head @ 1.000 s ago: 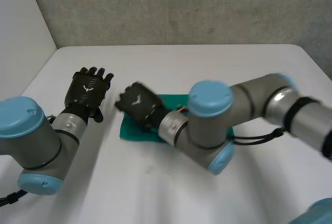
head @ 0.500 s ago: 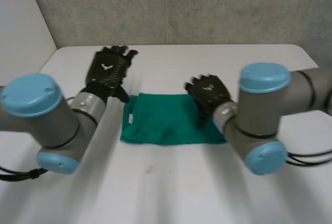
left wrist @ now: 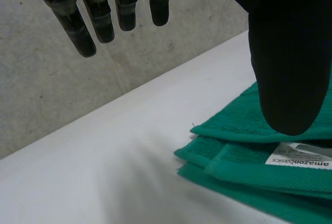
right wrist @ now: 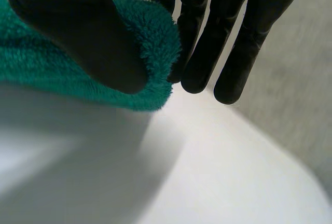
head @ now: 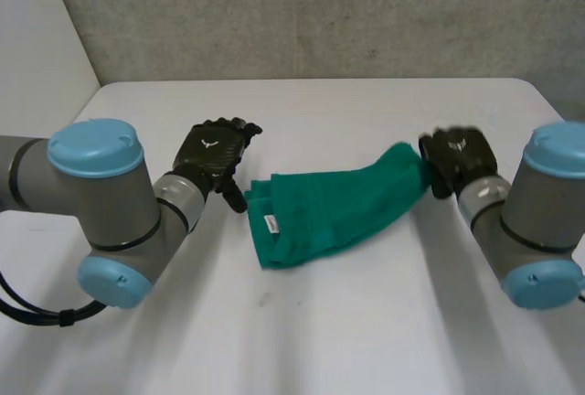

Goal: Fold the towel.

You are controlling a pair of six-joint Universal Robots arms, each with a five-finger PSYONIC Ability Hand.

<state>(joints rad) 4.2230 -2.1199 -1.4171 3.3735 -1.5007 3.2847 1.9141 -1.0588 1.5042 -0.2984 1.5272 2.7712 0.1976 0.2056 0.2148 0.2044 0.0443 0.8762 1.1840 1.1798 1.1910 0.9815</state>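
Green plush towel [head: 329, 212] in folded layers, 1 end pinched in right hand [head: 457, 162]; left hand [head: 212, 153] spread.

My grey arms [head: 110, 203] wear round light-blue caps [head: 95, 145]; my black left hand [head: 212, 153] and right hand [head: 460, 159] carry small white marks [head: 208, 145].

towel [head: 329, 212]: flat before, now its right end is raised and drawn rightward, pinched by right robot hand [head: 457, 159]. left robot hand [head: 212, 153]: moved nearer, fingers straight, beside towel's left edge.
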